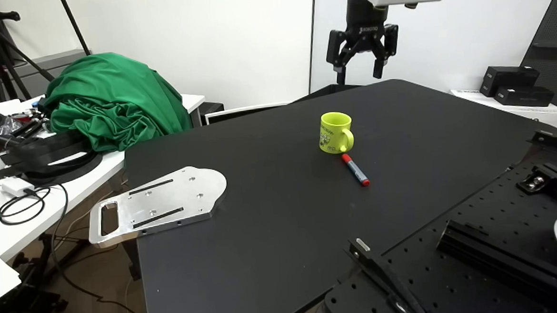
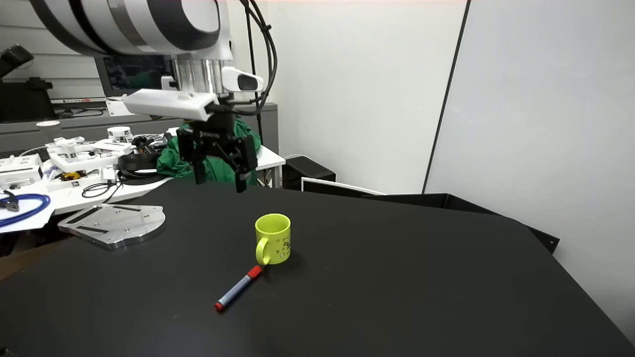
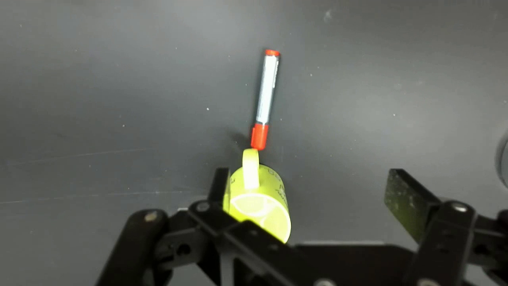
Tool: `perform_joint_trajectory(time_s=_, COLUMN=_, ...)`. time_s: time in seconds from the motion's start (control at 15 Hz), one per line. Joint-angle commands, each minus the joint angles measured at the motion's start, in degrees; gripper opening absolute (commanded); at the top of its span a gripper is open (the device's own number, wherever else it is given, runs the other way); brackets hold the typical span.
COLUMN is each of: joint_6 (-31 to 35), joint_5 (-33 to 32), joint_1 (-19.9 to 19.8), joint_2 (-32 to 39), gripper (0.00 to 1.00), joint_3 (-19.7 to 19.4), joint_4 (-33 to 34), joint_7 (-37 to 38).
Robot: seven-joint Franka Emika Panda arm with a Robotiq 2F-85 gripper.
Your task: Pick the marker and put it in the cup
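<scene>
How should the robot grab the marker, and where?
Best from straight above, probably, pinching across the bluish-grey middle of the marker: it lies flat, long and thin, and its red cap sits right by the handle of the cup.

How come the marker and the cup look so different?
The marker lies flat on its side, while the cup stands upright. The marker is long and thin; the cup is much wider, with an open top. The marker has red ends and a greyish-blue middle, but the cup is bright yellow-green with little dark drawings. Both rest on the same black table.
</scene>
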Motion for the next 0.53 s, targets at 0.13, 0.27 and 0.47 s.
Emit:
perform_joint_trajectory(time_s=0.13, joint_6=0.81, joint_5=-0.52, joint_1=0.92, joint_2=2.53, gripper=1.00, joint_3=-1.45, joint_4=0.09, joint_7=-0.16)
perform_joint_trajectory(time_s=0.27, joint_6=0.81, joint_5=-0.53, joint_1=0.93, joint_2=2.51, gripper=1.00, joint_3=-1.45, joint_4=0.13, joint_7=-0.16)
perform_joint_trajectory(time_s=0.47, joint_6=2.22, joint_5=0.84, joint_1=0.39, joint_2=3.82, gripper=1.00, joint_3=-1.64, joint_4=0.55, joint_7=-1.16)
